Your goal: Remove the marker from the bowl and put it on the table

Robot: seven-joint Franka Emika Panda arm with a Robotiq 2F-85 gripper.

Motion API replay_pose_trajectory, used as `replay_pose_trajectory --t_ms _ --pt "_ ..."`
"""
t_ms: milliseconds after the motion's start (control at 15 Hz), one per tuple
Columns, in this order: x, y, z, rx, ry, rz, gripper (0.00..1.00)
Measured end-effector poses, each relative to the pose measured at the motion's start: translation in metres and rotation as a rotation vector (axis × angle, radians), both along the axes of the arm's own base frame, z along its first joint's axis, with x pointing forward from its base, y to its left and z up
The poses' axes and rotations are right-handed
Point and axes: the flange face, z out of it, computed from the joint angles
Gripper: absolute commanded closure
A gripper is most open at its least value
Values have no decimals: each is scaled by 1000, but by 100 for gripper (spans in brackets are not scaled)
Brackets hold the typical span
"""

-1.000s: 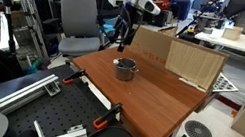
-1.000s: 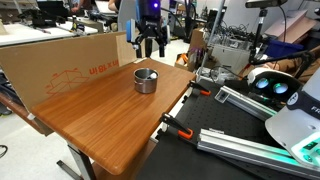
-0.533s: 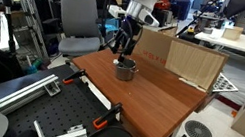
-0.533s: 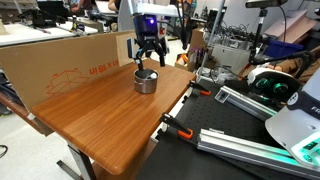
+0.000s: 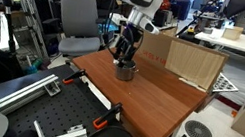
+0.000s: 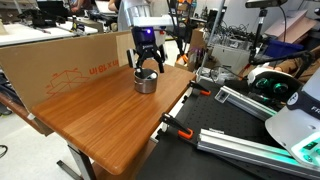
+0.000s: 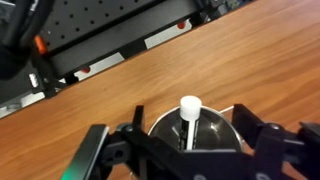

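A small shiny metal bowl [image 5: 125, 72] [image 6: 146, 82] stands on the reddish-brown wooden table [image 5: 157, 100] [image 6: 110, 115] near its far end. In the wrist view the bowl [image 7: 212, 132] holds a marker [image 7: 187, 122] with a white cap, standing upright and leaning on the rim. My gripper [image 5: 124, 57] [image 6: 147, 66] hangs right above the bowl, open. Its two fingers [image 7: 190, 150] straddle the bowl and the marker without touching the marker.
A cardboard sheet [image 5: 190, 60] [image 6: 65, 65] stands along one table edge. A black railed bench with clamps [image 5: 63, 119] [image 6: 250, 140] borders the table's other side. An office chair [image 5: 77, 25] stands behind the table.
My gripper has come down over the bowl, close to its rim. The bowl and marker have not moved.
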Motion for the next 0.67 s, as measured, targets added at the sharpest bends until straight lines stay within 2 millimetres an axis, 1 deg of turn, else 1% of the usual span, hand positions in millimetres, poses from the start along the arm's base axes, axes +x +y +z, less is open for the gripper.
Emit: replay_pose_trajectory --t_ms 67,133,333,533,667 --pt "2 0 0 0 -1 0 47" --pt "4 2 2 2 -2 2 53" --pt "7 3 5 2 1 6 78" --pt "7 3 6 3 4 5 99" --pt "8 3 7 3 5 5 95"
